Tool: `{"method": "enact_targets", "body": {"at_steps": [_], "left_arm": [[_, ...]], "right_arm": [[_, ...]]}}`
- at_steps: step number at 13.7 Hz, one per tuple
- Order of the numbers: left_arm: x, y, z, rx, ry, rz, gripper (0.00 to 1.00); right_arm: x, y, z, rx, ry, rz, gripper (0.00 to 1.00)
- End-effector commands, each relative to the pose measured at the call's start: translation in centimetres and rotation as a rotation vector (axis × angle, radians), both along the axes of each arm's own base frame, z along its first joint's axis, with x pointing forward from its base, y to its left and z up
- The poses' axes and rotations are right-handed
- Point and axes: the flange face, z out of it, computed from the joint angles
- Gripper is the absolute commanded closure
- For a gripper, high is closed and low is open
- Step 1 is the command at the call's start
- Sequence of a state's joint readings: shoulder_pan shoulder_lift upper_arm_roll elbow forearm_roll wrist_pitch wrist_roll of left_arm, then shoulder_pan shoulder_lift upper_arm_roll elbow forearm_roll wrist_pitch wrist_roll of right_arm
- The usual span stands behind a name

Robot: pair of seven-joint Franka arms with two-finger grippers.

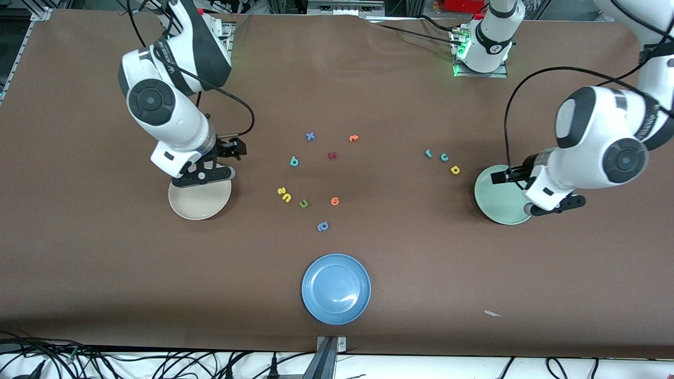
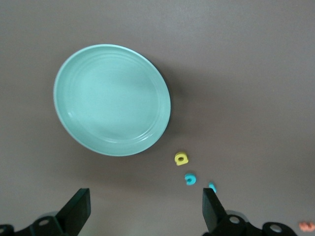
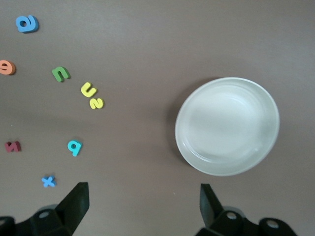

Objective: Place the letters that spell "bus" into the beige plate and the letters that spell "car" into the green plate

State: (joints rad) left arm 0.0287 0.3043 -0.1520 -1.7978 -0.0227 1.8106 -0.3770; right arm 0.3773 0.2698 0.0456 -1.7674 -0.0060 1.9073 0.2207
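Over beige plate [image 1: 199,202] my right gripper [image 3: 142,209] hangs wide, empty; left gripper [image 2: 145,211] wide over green plate [image 1: 497,202]; b [image 1: 294,161], u [image 1: 287,197], s [image 1: 280,191] mid-table; r [image 1: 428,153], c [image 1: 444,156], a [image 1: 455,169] near green plate.

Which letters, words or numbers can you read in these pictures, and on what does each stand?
"b": teal foam letter, on the brown table.
"x": blue foam letter.
"c": teal foam letter.
"r": teal foam letter.
"u": olive-green foam letter.
Print on the right arm's white casing: too blurred to read.
Three plates: no text.
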Motion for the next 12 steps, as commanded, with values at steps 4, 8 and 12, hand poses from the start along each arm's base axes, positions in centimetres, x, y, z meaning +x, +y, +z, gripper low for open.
{"method": "enact_targets", "body": {"at_steps": [4, 8, 12], "left_arm": [[-3.9, -3.9, -5.0, 0.018, -0.072, 0.187, 0.00], [-5.0, -4.1, -8.8, 0.019, -0.065, 0.223, 0.00], [-7.6, -6.2, -12.4, 0.015, -0.115, 0.285, 0.00]], "right_arm": [[0.2, 5.6, -7.9, 0.053, -0.010, 0.028, 0.43], [0.5, 7.5, -15.2, 0.070, -0.042, 0.043, 0.42], [0.0, 8.7, -18.5, 0.075, -0.058, 0.054, 0.42]]}}
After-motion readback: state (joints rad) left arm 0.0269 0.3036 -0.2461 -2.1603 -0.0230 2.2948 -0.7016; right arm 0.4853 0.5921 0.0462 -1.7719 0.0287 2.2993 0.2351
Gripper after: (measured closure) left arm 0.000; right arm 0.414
